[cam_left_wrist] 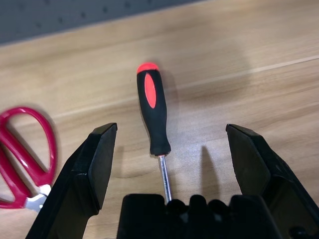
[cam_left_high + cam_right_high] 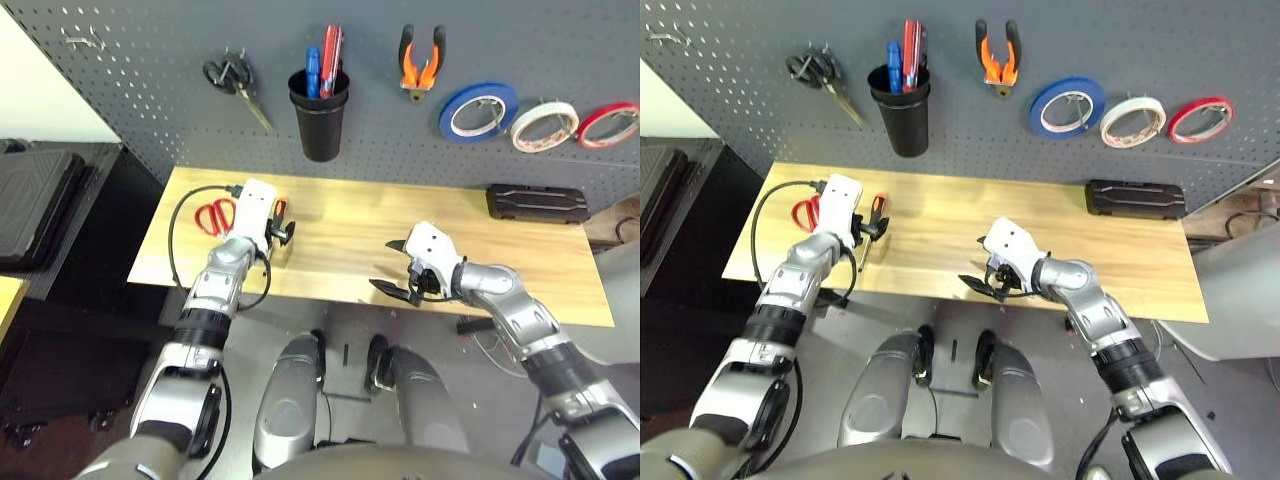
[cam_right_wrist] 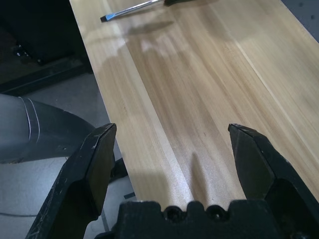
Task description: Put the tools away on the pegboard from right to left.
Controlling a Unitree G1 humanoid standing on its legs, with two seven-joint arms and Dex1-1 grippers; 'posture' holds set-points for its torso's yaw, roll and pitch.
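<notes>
The left gripper (image 1: 167, 164) is wide open and empty, with the screwdriver (image 1: 153, 112) lying on the table (image 2: 340, 240) below its fingers. It should drop lower, I think, then close on the black handle. The right gripper (image 3: 169, 164) is open and empty too.

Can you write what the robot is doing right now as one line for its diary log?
left gripper: open, over screwdriver | right gripper: open, empty | red scissors: on table | pliers, white tape: hung
</notes>
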